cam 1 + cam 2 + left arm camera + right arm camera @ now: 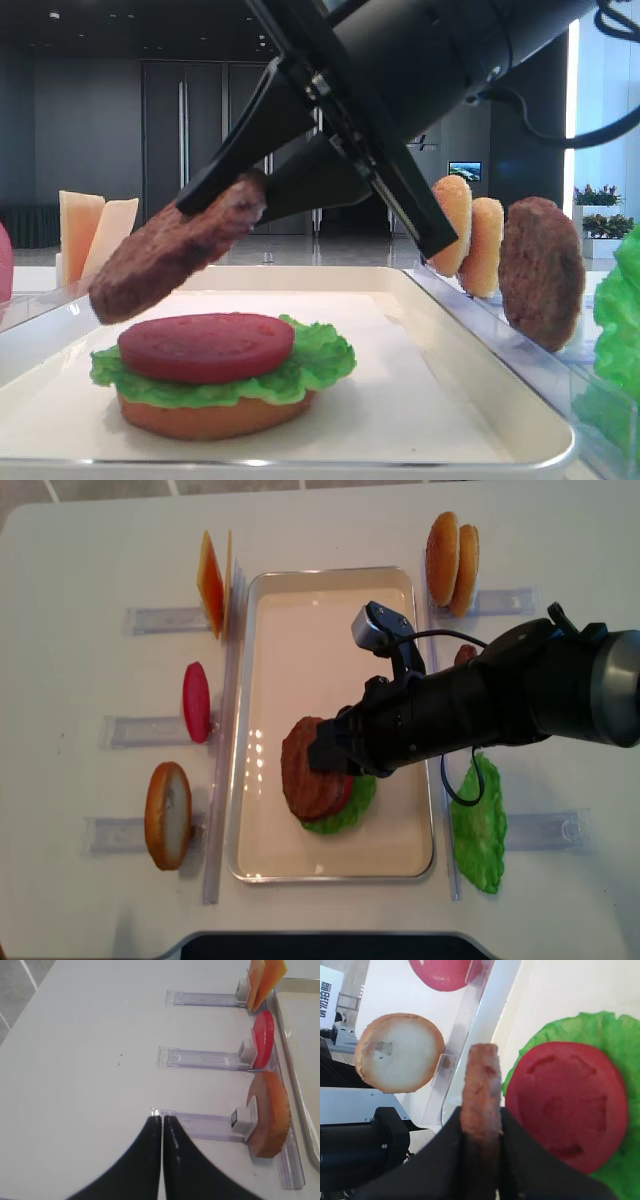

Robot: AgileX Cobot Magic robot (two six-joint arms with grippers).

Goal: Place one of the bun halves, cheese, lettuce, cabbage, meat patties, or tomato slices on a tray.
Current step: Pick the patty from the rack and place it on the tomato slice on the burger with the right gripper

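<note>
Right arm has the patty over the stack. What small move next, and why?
Probably lower it a little and level it: the right end effector grips the meat patty tilted, just above the tomato slice on the lettuce, not yet resting.

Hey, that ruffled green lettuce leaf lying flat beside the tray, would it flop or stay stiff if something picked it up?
The ruffled green lettuce leaf looks thin, with wavy edges, but it would probably mostly hold its shape. It likely weighs little and slides easily when pushed.
</note>
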